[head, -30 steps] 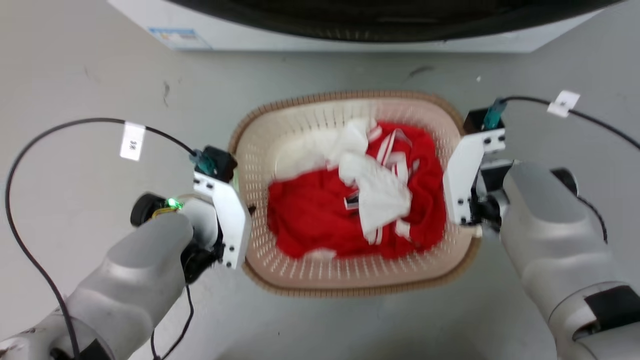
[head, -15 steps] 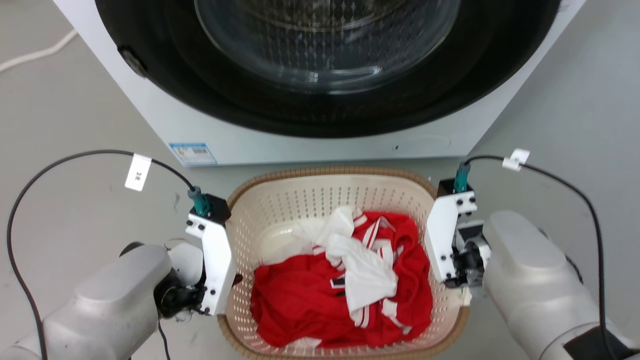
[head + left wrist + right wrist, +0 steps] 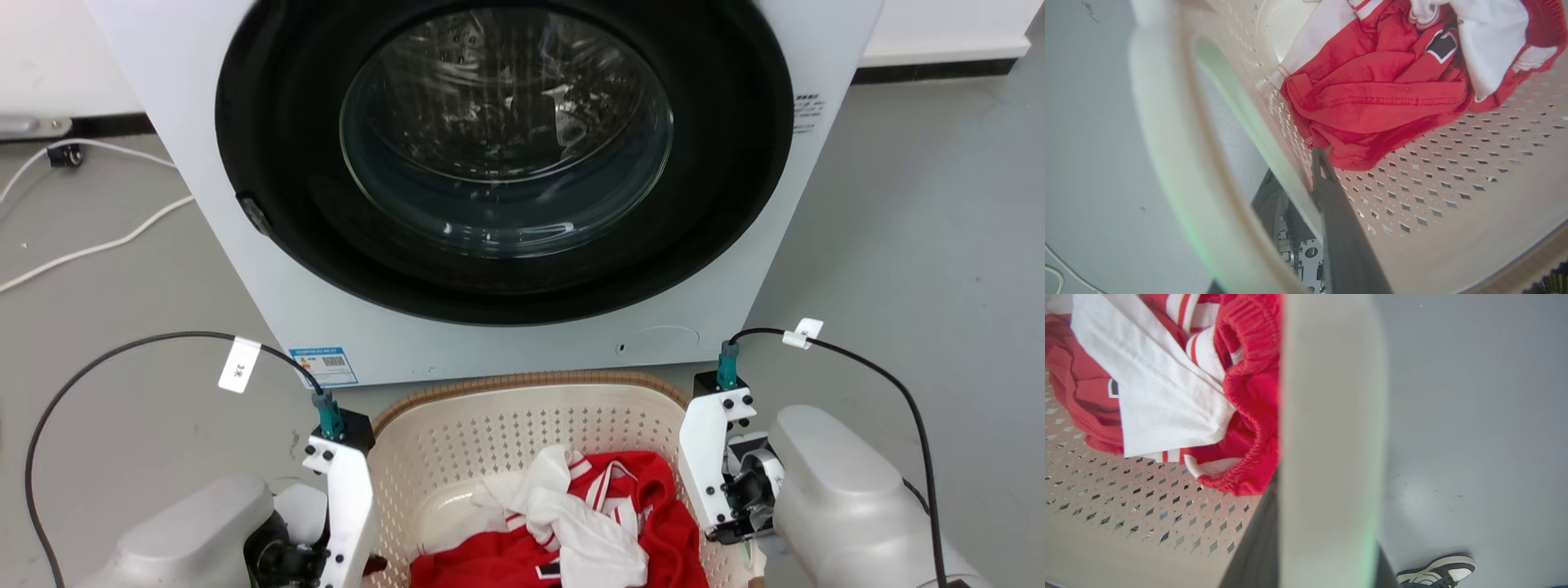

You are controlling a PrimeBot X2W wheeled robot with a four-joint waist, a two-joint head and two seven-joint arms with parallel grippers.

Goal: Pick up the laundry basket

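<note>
Symmetrically, from opposite sides, the left claw [image 3: 1295, 171] and right claw [image 3: 1327, 526] each clamp tight on the laundry basket [image 3: 531, 382].

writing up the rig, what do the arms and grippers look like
Both forearms, left and right, are smooth rounded silver-grey shells. Each wrist carries a flat white plate topped by a black block, where a teal plug takes a black cable with a white tag. The fingers are long, dark and slim.
</note>
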